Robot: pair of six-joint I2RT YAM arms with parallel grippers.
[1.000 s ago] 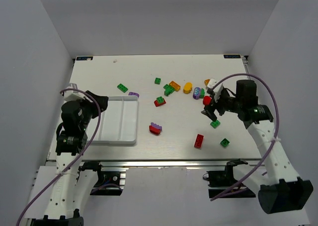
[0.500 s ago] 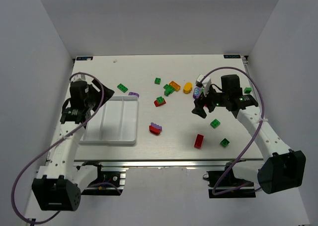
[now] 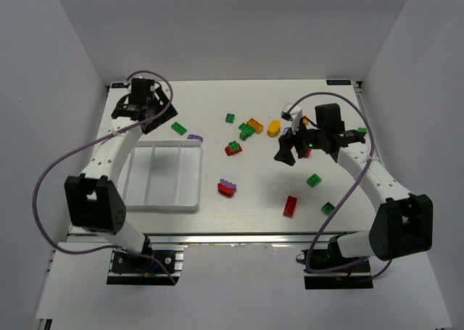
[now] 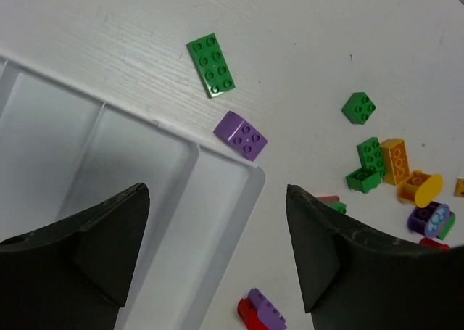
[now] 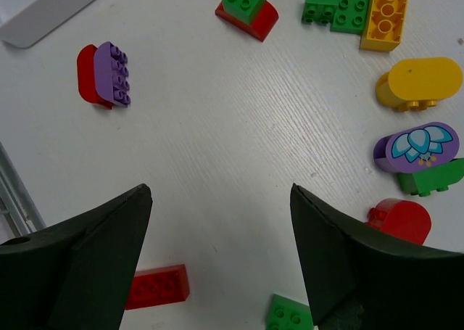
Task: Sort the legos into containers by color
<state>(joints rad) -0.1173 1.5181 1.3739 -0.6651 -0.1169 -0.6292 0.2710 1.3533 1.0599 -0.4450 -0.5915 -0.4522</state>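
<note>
The legos lie loose on the white table: a green brick and a purple one just beyond the tray, and a cluster of green, orange, yellow and a purple flower piece. Nearer lie a red-and-purple pair, a red brick and green ones. The containers are the empty compartments of the white tray. My left gripper hangs open above the tray's far right corner. My right gripper is open over bare table, holding nothing.
A red piece topped with green lies left of the cluster. A rounded red piece lies by my right finger. White walls close the table on three sides. One green brick lies near the right edge.
My left arm has swung from beside the tray up to the far left and now looks down on the tray's far corner. My right gripper has shifted left, away from the right-hand bricks.
</note>
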